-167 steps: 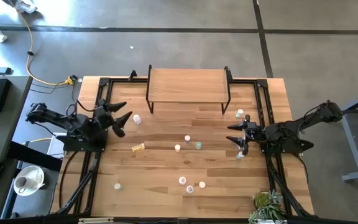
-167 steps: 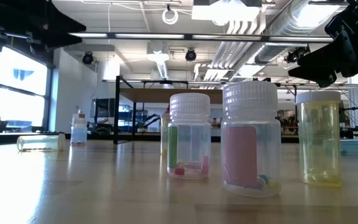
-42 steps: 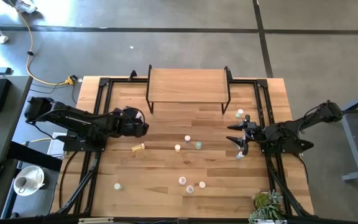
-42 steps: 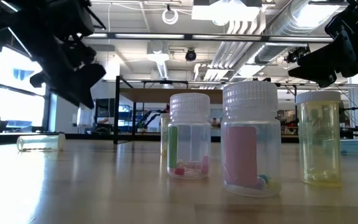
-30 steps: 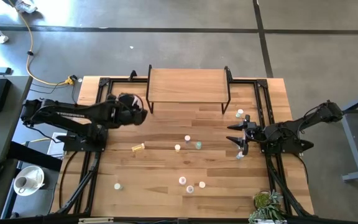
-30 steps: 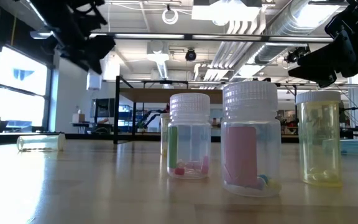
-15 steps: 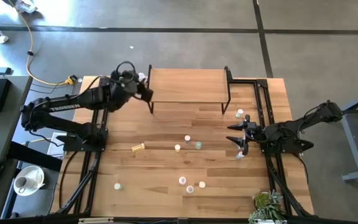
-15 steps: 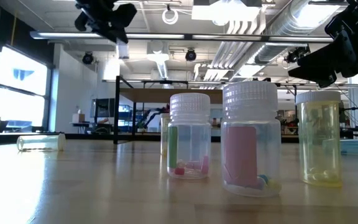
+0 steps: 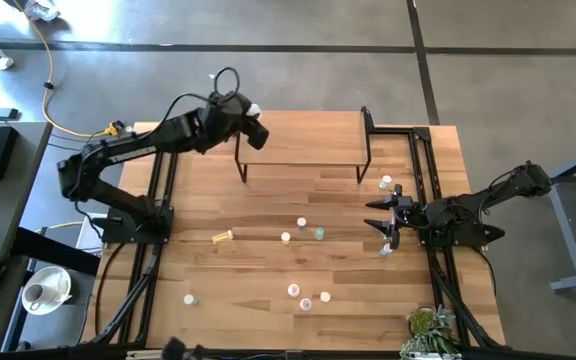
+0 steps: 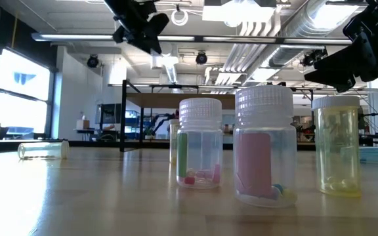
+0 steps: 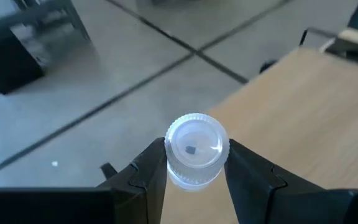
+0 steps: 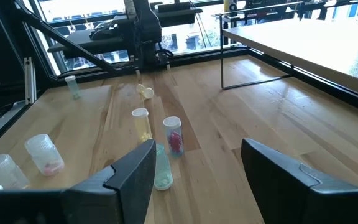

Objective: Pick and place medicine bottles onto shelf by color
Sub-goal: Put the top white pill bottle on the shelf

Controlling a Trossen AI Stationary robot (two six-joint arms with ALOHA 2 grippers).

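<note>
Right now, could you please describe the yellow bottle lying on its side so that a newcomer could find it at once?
Start at the raised wooden shelf at the table's far edge, then come toward the near edge on the left arm's side. The yellow bottle lies there alone on the tabletop, tipped over while its neighbours stand upright.

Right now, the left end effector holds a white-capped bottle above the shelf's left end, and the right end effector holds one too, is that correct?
Not quite. The left end effector does hold a white-capped bottle above the shelf's left end, but the right end effector holds nothing: the right wrist view shows its fingers spread apart with only table between them.
</note>
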